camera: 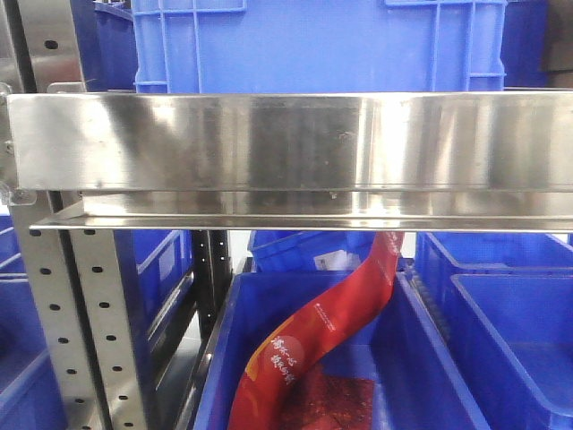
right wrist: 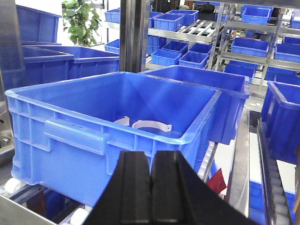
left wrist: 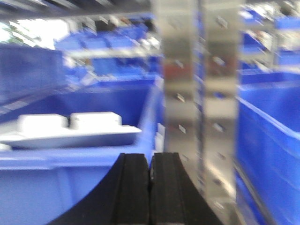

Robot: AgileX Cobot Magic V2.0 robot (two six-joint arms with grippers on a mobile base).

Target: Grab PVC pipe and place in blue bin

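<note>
- Exterior front-facing view: a stainless shelf rail (camera: pixel 286 161) is seen across the upper frame, with a large blue crate (camera: pixel 313 45) resting above it. Below the rail, a blue bin (camera: pixel 421 358) is seen holding a long red printed packet (camera: pixel 322 331) that leans diagonally from the upper right to the lower left. A perforated steel upright (camera: pixel 81 331) is noted at the left. Neither gripper is seen in this view, and no PVC pipe can be identified here.
- Left wrist-mounted view (blurred): the left gripper (left wrist: pixel 150 187) is seen at the bottom centre, its two black jaws pressed together with nothing between them. Ahead of it and to its left, a blue container (left wrist: pixel 93 159) is seen holding pale white blocky items (left wrist: pixel 70 126); what they are cannot be told through the blur. Directly ahead and slightly to the right of the gripper, a perforated metal post (left wrist: pixel 197 93) is recorded. Further right, another blue tote (left wrist: pixel 272 154) is seen.
- Right wrist-mounted view: the right gripper (right wrist: pixel 151 187) is seen at the bottom centre, jaws closed against each other and holding nothing. Directly ahead of it, an open blue tub (right wrist: pixel 70 136) is seen. White curved PVC pieces (right wrist: pixel 150 125) are recorded lying on the tub floor, ahead of the fingertips and apart from them. Racks of small blue bins (right wrist: pixel 187 47) are seen far ahead, and a potted plant (right wrist: pixel 84 21) far ahead to the left.
</note>
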